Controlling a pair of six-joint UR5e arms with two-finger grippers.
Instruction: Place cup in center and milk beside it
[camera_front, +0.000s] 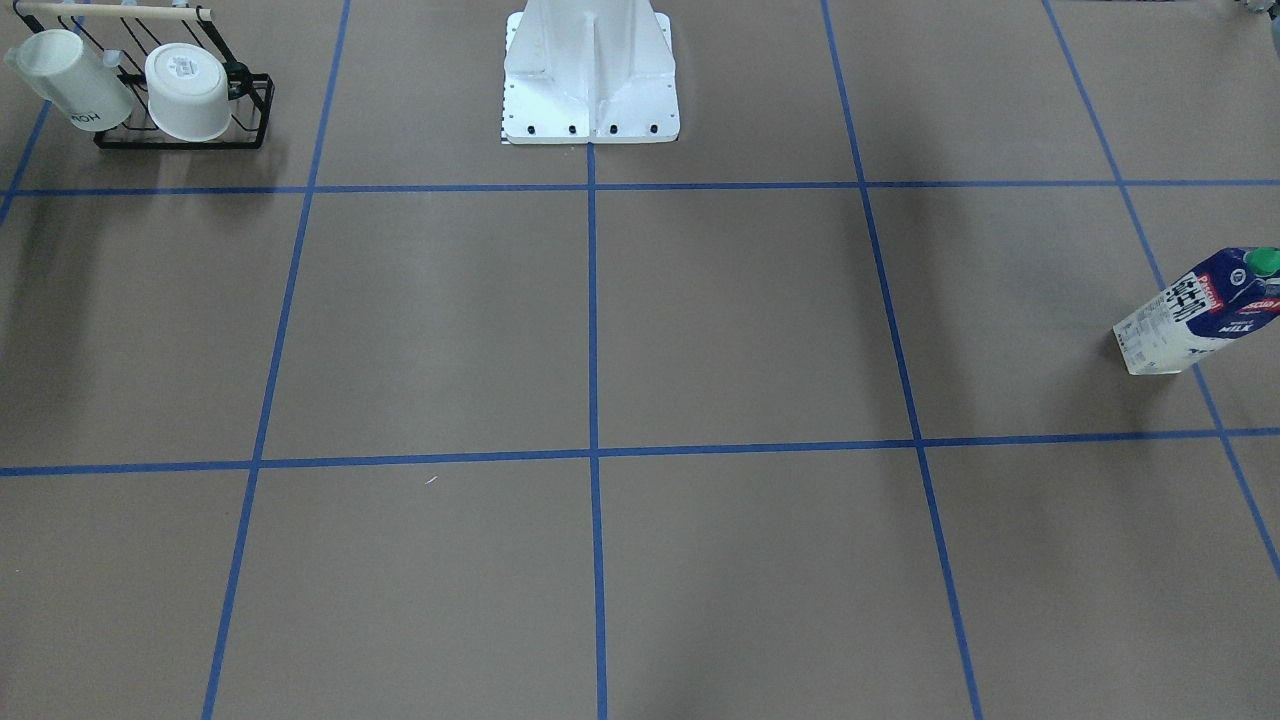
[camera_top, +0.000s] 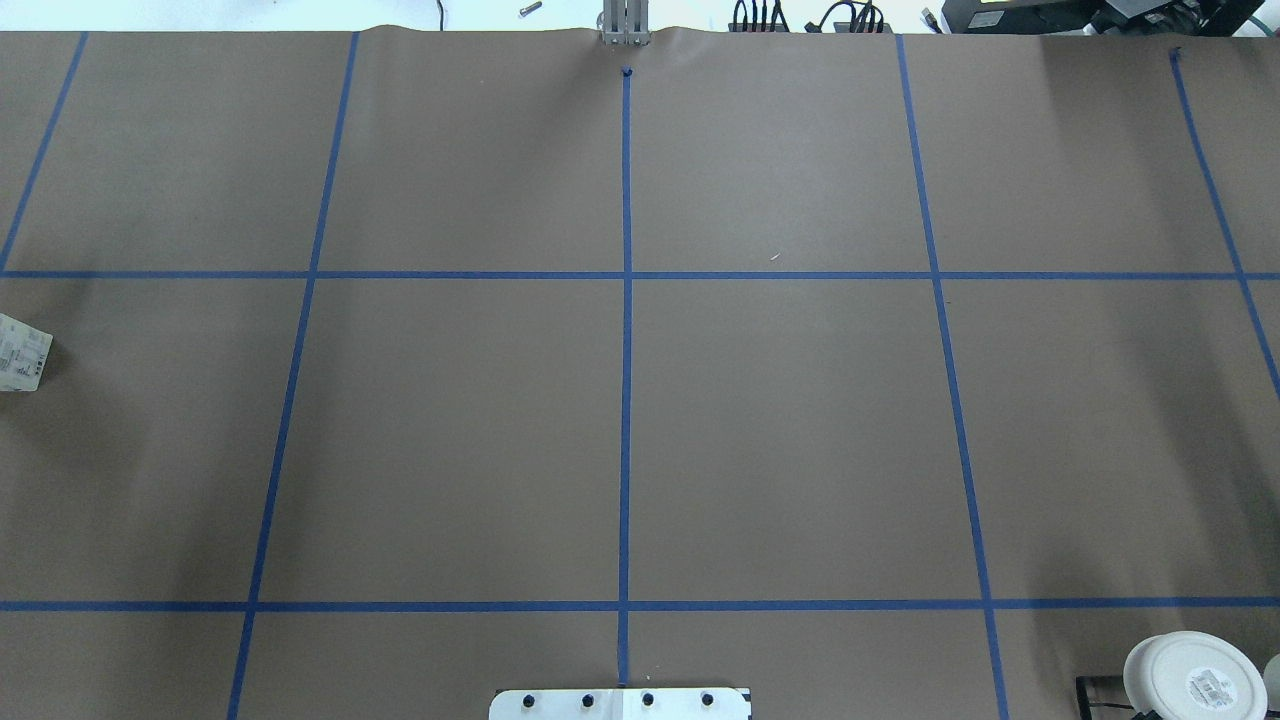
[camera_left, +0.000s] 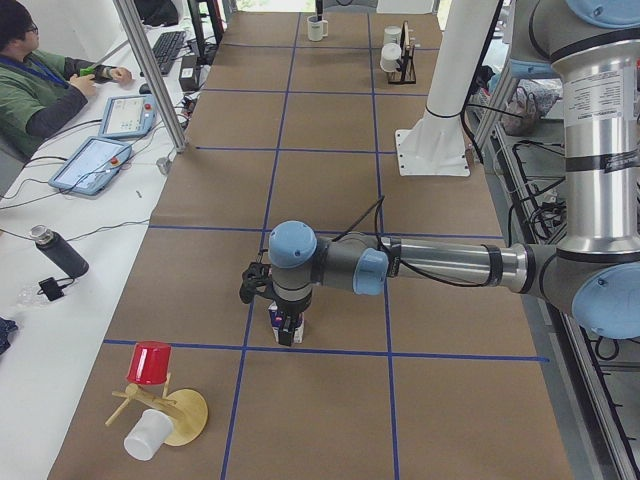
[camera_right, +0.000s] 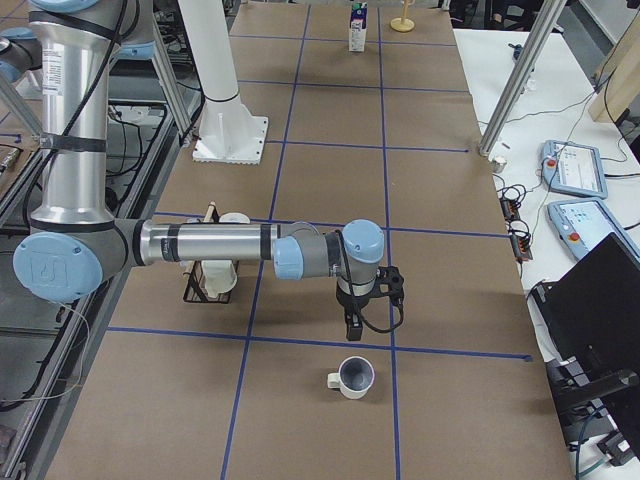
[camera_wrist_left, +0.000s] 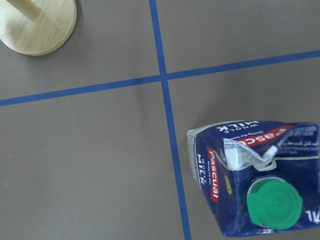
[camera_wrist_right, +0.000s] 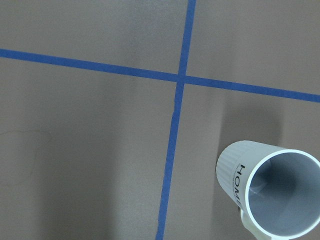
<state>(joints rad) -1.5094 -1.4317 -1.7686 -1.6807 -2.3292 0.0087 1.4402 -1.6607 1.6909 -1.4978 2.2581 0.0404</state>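
Note:
The milk (camera_front: 1200, 310) stands far out on my left side. It also shows in the overhead view (camera_top: 20, 352) and from above in the left wrist view (camera_wrist_left: 255, 180). My left gripper (camera_left: 290, 335) hangs right at the milk (camera_left: 274, 318); it is wide open. The cup (camera_right: 352, 378) stands upright far out on my right, its inside showing in the right wrist view (camera_wrist_right: 270, 192). My right gripper (camera_right: 352, 328) hovers just above and behind it; it is wide open. The center (camera_top: 625, 440) is bare brown paper with blue tape lines.
A black wire rack (camera_front: 250, 110) holds two white mugs (camera_front: 190, 90) near my base (camera_front: 590, 80) on my right. A wooden mug tree (camera_left: 170, 410) with a red cup (camera_left: 150, 362) stands beyond the milk. Operators' tablets lie on the side table (camera_left: 95, 160).

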